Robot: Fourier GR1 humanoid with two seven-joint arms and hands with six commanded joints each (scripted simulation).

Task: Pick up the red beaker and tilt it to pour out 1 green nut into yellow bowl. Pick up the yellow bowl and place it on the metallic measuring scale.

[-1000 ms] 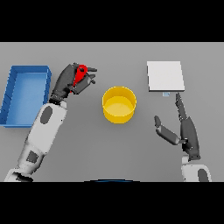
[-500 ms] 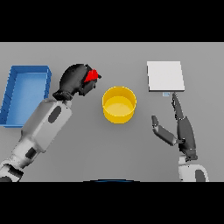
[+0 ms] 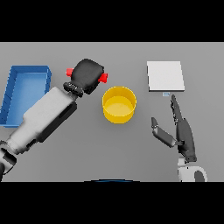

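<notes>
Left hand: we are wrapping our left hand (image 3: 89,75) around the red beaker (image 3: 103,78), fingers curled over it so that only red bits are poking out on either side.
Red beaker: we are holding it above the table, lying sideways, just left of and beyond the yellow bowl (image 3: 119,104).
Yellow bowl: it is sitting upright on the grey table (image 3: 131,148), between our two hands; nothing is lying inside it.
Right hand: we are keeping our right hand (image 3: 181,131) near the right edge, fingers straight, thumb spread apart, holding nothing.
Scale: the pale square scale (image 3: 165,75) is lying far right, beyond our right hand; its small front label is unreadable.
Blue tray: the blue tray (image 3: 13,89) is sitting at the far left.
</notes>
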